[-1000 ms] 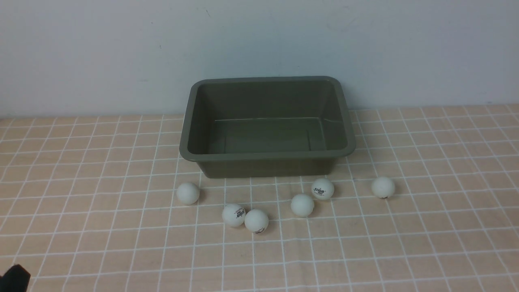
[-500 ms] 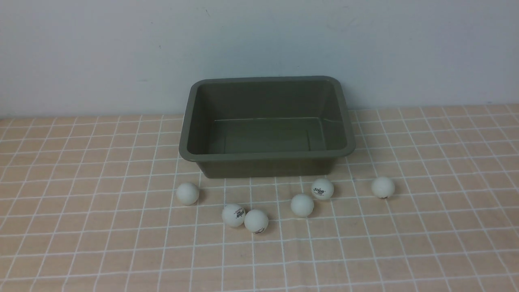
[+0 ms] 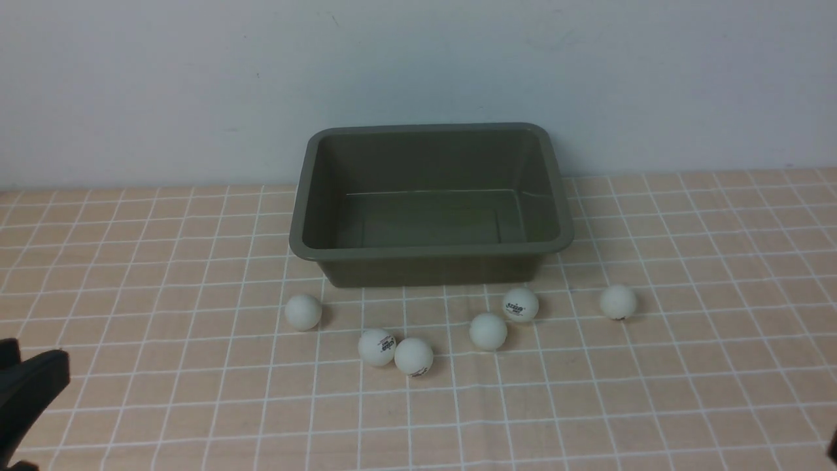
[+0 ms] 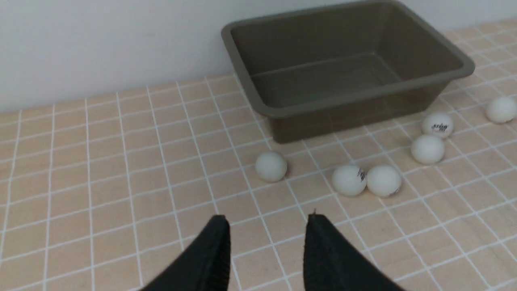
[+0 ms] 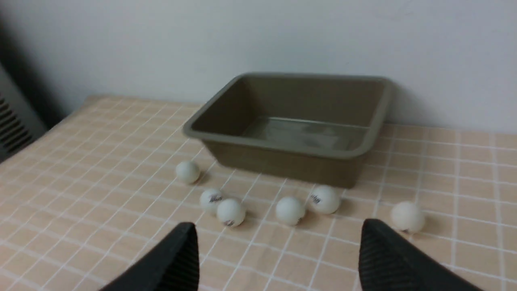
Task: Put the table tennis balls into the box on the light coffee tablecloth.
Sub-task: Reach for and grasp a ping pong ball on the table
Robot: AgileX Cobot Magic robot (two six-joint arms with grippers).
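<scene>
Six table tennis balls (image 3: 488, 331) loose on the light coffee tablecloth (image 3: 163, 261), all outside the box (image 3: 431, 252).

Scattered in a ragged row just in front of the olive-grey box's near wall: two touching, another two close together to their right, one alone at each end. Box upright toward the back of the tablecloth, near the pale wall (image 3: 196, 85). Left tool (image 4: 267, 220) raised at the front-left edge, fingers apart, nothing between them. Right tool (image 5: 278, 226) spread wide, gripping nothing.
</scene>
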